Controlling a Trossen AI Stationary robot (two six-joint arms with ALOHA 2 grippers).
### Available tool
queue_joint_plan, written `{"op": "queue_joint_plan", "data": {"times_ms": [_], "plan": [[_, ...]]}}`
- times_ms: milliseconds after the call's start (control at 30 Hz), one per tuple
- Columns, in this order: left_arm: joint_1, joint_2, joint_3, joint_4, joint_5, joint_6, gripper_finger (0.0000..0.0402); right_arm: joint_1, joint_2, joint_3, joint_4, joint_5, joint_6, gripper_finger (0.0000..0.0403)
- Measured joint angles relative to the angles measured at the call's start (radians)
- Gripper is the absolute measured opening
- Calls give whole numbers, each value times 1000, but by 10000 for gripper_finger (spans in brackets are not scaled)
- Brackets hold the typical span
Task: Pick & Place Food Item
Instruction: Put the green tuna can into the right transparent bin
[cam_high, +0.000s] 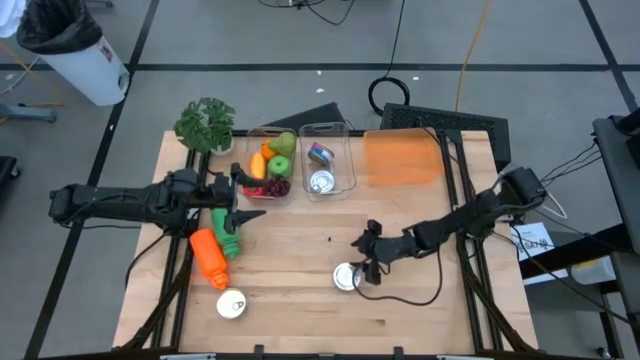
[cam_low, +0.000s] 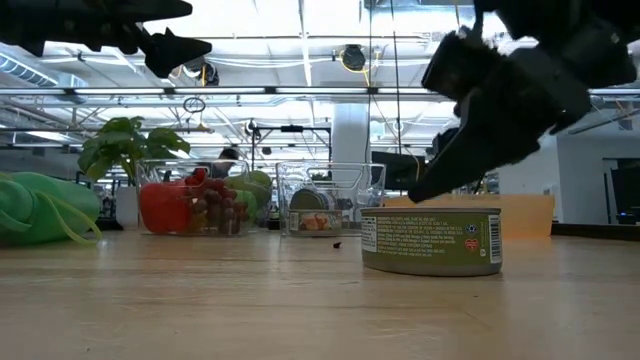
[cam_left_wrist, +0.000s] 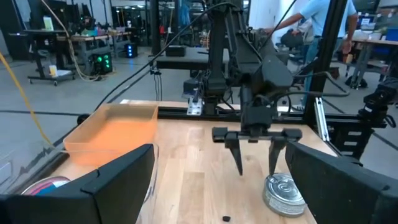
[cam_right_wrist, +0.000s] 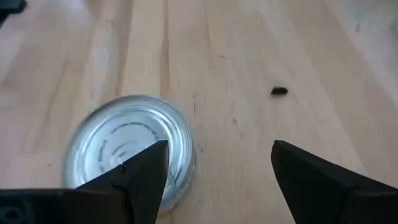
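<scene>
The short round silver-lidded tin can (cam_high: 346, 277) stands upright on the wooden bench (cam_high: 300, 320), just beside and below the right tool (cam_high: 370, 252), whose jaws stand wide and empty, offset to one side of the can. The left tool (cam_high: 240, 197), also wide and empty, waits well apart.

Tin (cam_right_wrist: 132, 152) partly behind finger (label unreadable).

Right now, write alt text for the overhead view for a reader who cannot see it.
Seen from above, the right gripper hangs open by a silver can on a wooden table. The left gripper is open next to a clear bin of fruit, above a green and an orange bottle. A second clear bin holds two cans.
</scene>
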Motion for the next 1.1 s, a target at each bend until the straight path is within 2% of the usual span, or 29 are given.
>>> {"op": "queue_joint_plan", "data": {"times_ms": [300, 500, 633, 733, 833, 1033, 1100], "plan": [[0, 0, 0, 1, 0, -63, 366, 0, 38, 1, -9, 7, 6, 267], [0, 0, 0, 0, 0, -60, 377, -10, 36, 2, -82, 133, 84, 267], [0, 0, 0, 0, 0, -61, 378, -35, 36, 2, -95, 161, 169, 267], [0, 0, 0, 0, 0, -62, 372, -61, 16, 18, -155, 81, 244, 267], [0, 0, 0, 0, 0, -61, 366, -90, -17, 88, -337, -24, 267, 267], [0, 0, 0, 1, -1, -57, 361, -95, -64, 230, -631, -35, 172, 267], [0, 0, 0, 0, -1, -56, 361, -100, -61, 246, -707, -78, 188, 267]]}}
